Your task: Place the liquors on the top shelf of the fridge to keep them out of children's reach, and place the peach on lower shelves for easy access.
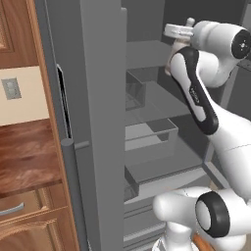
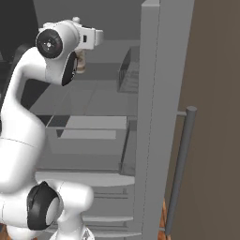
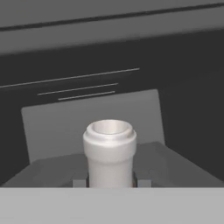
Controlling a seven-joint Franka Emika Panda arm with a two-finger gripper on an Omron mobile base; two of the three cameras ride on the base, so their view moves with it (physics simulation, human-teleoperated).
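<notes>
Smooth cream-white bottle (image 3: 109,151), round flared lip, clamped between 2 fingers (image 3: 79,183).

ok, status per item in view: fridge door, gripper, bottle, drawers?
fridge: door swung open, inside exposed
gripper: shut on cream-white bottle, raised at upper-shelf height
cream-white bottle: held by the neck, upright, not yet set down
clear drawers: closed, contents not discernible

No readable text, labels, brand names, numbers or signs appear on anything in the left base, right base or hand views.
</notes>
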